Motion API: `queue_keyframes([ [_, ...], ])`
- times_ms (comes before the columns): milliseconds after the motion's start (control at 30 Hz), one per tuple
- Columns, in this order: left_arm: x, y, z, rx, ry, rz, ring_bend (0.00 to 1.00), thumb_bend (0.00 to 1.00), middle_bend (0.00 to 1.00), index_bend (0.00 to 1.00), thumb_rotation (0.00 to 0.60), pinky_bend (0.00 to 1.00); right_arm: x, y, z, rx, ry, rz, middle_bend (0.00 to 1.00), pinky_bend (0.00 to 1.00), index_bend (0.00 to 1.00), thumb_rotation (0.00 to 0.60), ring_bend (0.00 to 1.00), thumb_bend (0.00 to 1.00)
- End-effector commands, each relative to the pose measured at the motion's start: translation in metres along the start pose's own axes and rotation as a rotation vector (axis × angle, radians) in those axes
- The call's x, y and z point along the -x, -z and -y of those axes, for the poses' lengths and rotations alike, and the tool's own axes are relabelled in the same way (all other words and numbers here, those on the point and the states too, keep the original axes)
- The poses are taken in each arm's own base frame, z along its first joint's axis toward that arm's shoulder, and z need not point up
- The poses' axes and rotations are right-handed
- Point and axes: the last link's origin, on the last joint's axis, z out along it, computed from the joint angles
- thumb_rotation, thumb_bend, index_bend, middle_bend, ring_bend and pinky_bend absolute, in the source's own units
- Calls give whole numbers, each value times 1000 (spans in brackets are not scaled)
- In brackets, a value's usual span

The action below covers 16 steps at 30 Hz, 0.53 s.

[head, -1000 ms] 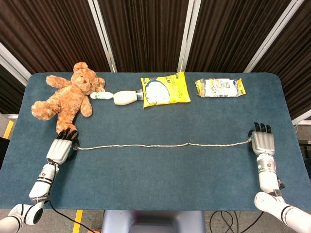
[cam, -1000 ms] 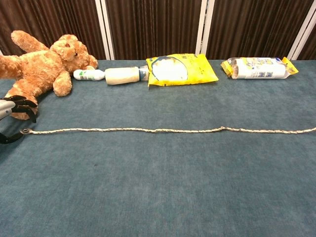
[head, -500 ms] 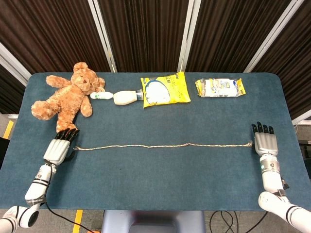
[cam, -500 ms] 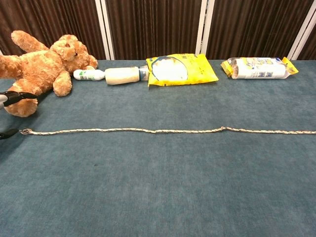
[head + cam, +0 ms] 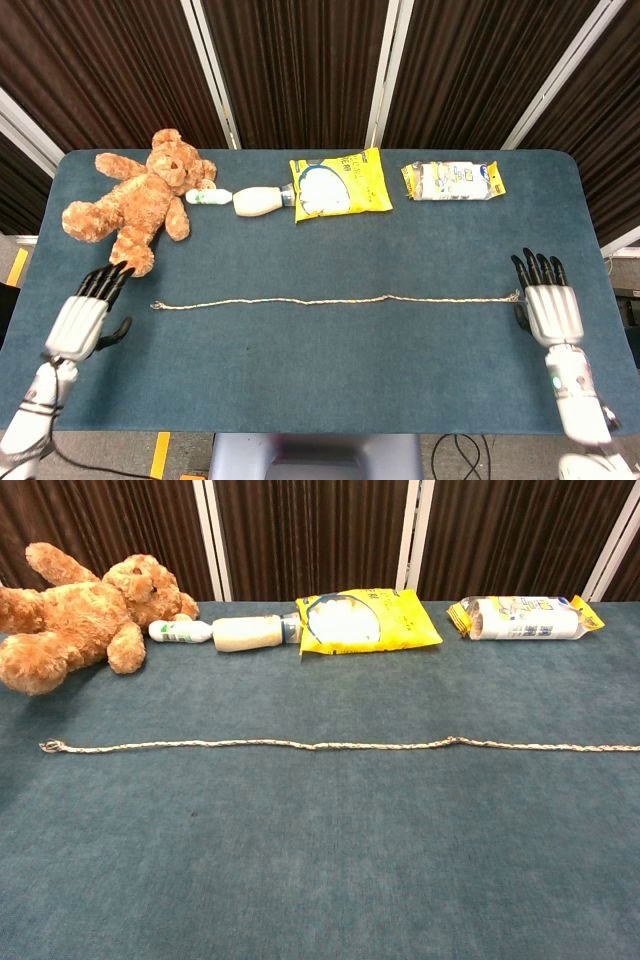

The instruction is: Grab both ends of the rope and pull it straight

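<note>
A thin pale rope lies nearly straight across the blue table, from its left end to its right end. The chest view shows the same rope with a small loop at its left end. My left hand is open with fingers spread, well left of the rope's end and holding nothing. My right hand is open beside the rope's right end, fingers extended; I cannot tell whether it touches the rope. Neither hand shows in the chest view.
A brown teddy bear lies at the far left, close to my left hand. A white bottle, a yellow bag and a clear packet sit along the far side. The table edge runs near my forearms.
Both hands let go of the rope ends and opened. The left hand moved up and to the left, leaving the chest view. The rope lies still on the table.
</note>
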Motion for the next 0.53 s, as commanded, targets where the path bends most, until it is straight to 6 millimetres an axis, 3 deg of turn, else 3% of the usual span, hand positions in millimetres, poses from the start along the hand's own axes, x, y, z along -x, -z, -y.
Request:
queue_keyframes([
  [33, -14, 59, 1, -23, 15, -32, 0, 405, 0, 0, 600, 79, -17, 84, -4, -83, -117, -94, 0, 0, 0, 600, 0, 464],
  [100, -18, 84, 0, -47, 28, -76, 0, 407, 0, 0, 600, 73, -17, 104, -9, -79, -129, -121, 0, 0, 0, 600, 0, 464],
  [200, -18, 107, 3, -59, -15, -83, 0, 407, 0, 0, 600, 58, -14, 120, -10, -91, -99, -111, 0, 0, 0, 600, 0, 464],
  [533, -18, 110, 8, -97, -55, -3, 0, 413, 0, 0, 600, 45, -21, 122, -12, -80, -123, -124, 0, 0, 0, 600, 0, 464],
])
